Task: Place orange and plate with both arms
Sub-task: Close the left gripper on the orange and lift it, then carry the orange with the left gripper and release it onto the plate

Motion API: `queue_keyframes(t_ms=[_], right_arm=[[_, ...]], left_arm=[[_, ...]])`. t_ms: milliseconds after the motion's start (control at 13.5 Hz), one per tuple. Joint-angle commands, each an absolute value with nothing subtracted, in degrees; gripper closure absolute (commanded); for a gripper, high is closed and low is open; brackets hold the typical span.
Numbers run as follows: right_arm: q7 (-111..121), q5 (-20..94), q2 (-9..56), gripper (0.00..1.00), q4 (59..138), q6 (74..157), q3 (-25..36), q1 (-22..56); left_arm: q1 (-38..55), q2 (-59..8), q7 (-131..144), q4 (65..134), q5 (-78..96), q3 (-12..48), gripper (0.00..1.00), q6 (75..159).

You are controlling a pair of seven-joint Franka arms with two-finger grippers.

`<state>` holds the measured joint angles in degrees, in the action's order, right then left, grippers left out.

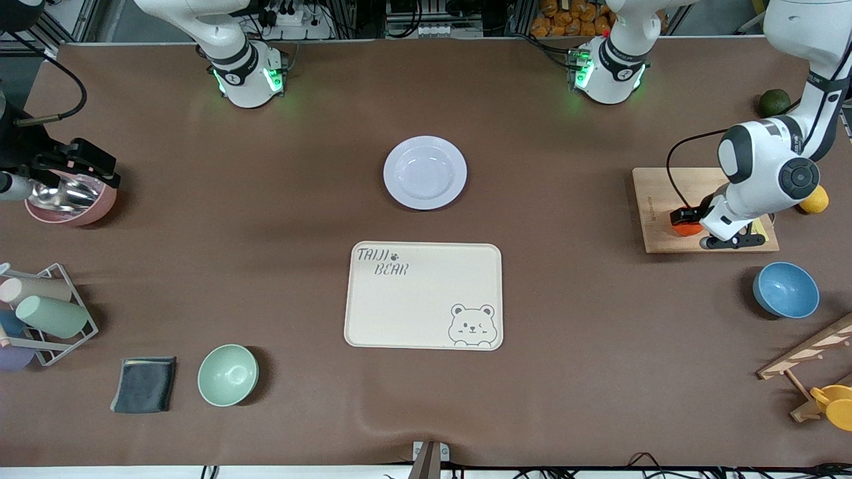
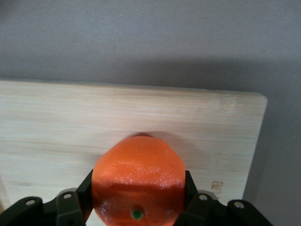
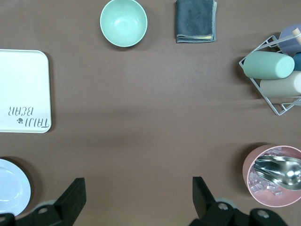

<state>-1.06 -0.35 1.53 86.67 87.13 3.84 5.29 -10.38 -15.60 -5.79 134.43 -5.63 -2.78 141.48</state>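
The orange (image 1: 685,229) is on or just above a wooden board (image 1: 659,193) at the left arm's end of the table; I cannot tell if it touches the wood. My left gripper (image 1: 689,223) is shut on it, and in the left wrist view the black fingers (image 2: 81,195) press both sides of the orange (image 2: 138,181) over the board (image 2: 70,117). The pale lavender plate (image 1: 425,173) sits empty at mid-table, farther from the front camera than the cream bear tray (image 1: 423,295). My right gripper (image 1: 76,166) is open and empty, high over the pink bowl; in the right wrist view it (image 3: 138,197) is over bare table, with the plate's edge (image 3: 11,186) showing.
Toward the right arm's end are a pink bowl with a metal scoop (image 1: 70,203), a wire rack of cups (image 1: 46,313), a grey cloth (image 1: 144,384) and a mint bowl (image 1: 227,374). Near the board are a blue bowl (image 1: 785,289), a lemon (image 1: 813,199) and a dark green fruit (image 1: 774,102).
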Motion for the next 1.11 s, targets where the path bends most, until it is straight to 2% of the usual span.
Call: queue_keyframes(t_ms=[0,296,519,815,1037], right_arm=[[-1.4,-0.5,1.8,0.0,86.6,86.7,3.9,5.8],[-1.4,-0.5,1.8,0.0,86.6,86.7,3.9,5.9],[-1.2,-0.5,1.8,0.0,86.7,86.7,3.9,5.6],[-0.6,-0.5,1.8,0.0,86.7,86.7,4.1,4.9],[-0.6,-0.5,1.9,0.0,86.7,86.7,4.1,5.2]], left_arm=[[-10.5,-15.7,-5.1,134.9,-6.2,-1.1,1.0,142.9],[-10.3,-12.0,-5.5,134.1,-6.2,4.5,1.0,142.4],[-10.3,-5.8,-0.9,132.5,-5.9,15.1,1.0,138.5],[-9.3,-7.1,12.2,117.3,3.3,27.4,1.0,119.3],[-5.1,-8.3,31.1,113.0,3.8,35.1,1.0,116.5]])
